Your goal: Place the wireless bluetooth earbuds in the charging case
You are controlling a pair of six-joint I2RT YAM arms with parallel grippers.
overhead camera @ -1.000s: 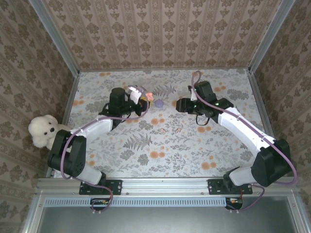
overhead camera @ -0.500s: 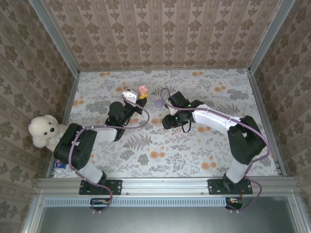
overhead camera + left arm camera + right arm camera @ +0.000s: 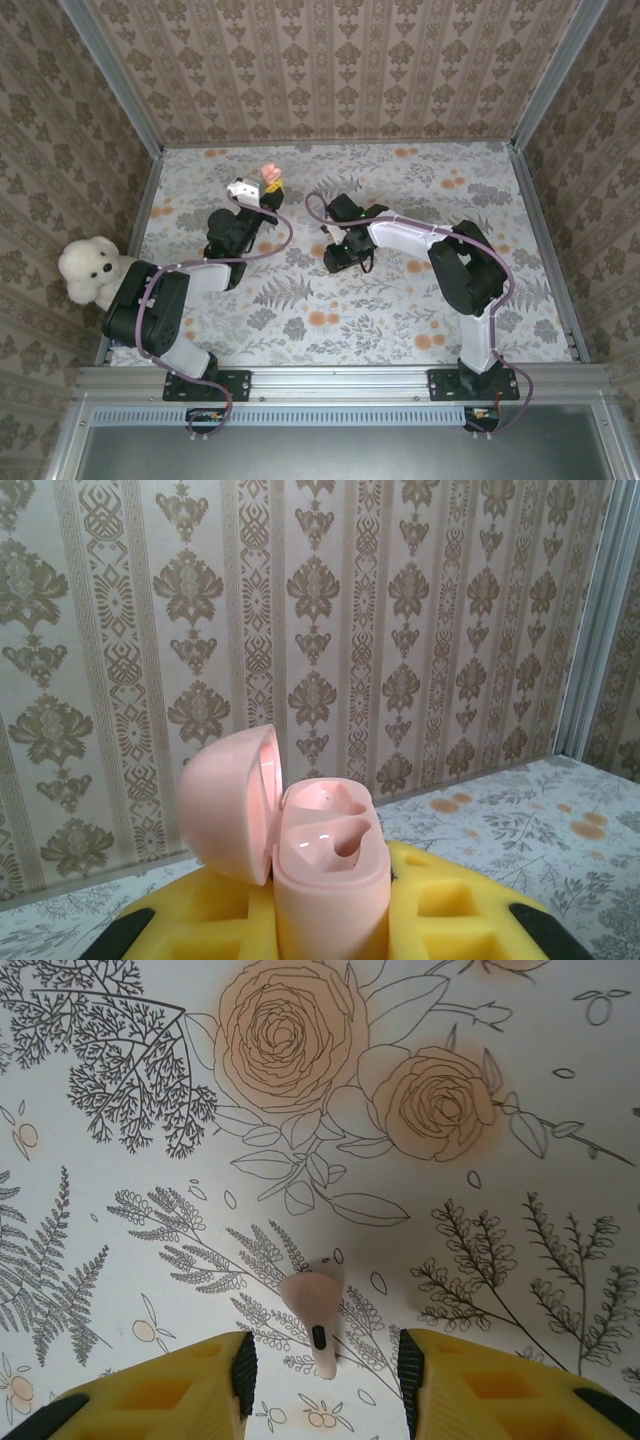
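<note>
Pink charging case (image 3: 330, 880): upright and clamped between the yellow fingers (image 3: 470, 920) of the left gripper (image 3: 330, 930), which holds it raised over the far-left part of the table.
Lid (image 3: 228, 805): hinged open to the left, with two moulded wells showing in the case body.
Earbud (image 3: 315, 1315): pink, lying on the floral tablecloth (image 3: 400, 300) near the table's middle, a small dark mark on its stem.
Right gripper (image 3: 320, 1370): lowered close over the cloth with jaws apart, one yellow finger on each side of the earbud and a gap to both.
Plush toy (image 3: 88, 270): white, at the table's left edge, well apart from the case and the earbud.
</note>
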